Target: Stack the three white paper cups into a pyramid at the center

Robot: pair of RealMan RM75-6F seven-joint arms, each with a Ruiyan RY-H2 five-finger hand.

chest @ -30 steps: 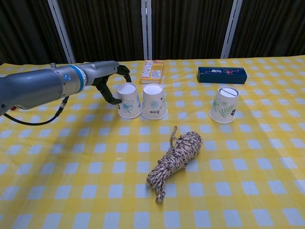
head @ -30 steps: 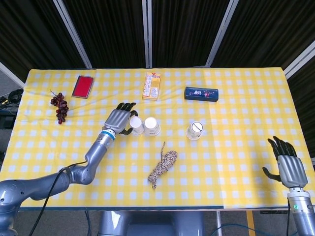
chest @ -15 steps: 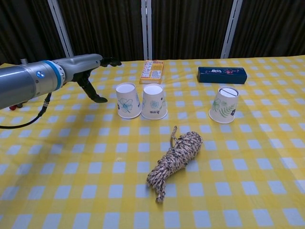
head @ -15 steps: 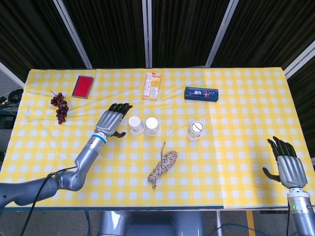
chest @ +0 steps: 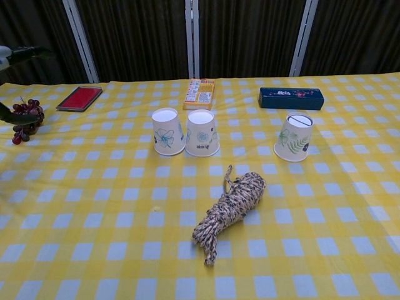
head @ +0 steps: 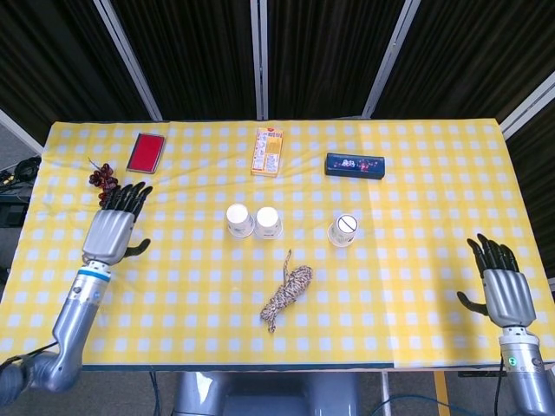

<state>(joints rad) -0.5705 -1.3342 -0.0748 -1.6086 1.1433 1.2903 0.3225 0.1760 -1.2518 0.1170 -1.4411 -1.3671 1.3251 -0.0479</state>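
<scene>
Three white paper cups stand upside down on the yellow checked table. Two of them touch side by side near the middle: the left cup and the middle cup. The third cup stands apart to the right. My left hand hovers far left of the cups, fingers spread, holding nothing. My right hand is at the table's near right corner, fingers apart and empty. In the chest view only a sliver of the left hand shows at the left edge.
A coil of rope lies in front of the cups. Behind them are an orange box and a dark blue box. A red case and grapes sit at far left.
My left hand let go of the left cup and drew back far to the left. The cups stayed put. The right hand barely moved.
</scene>
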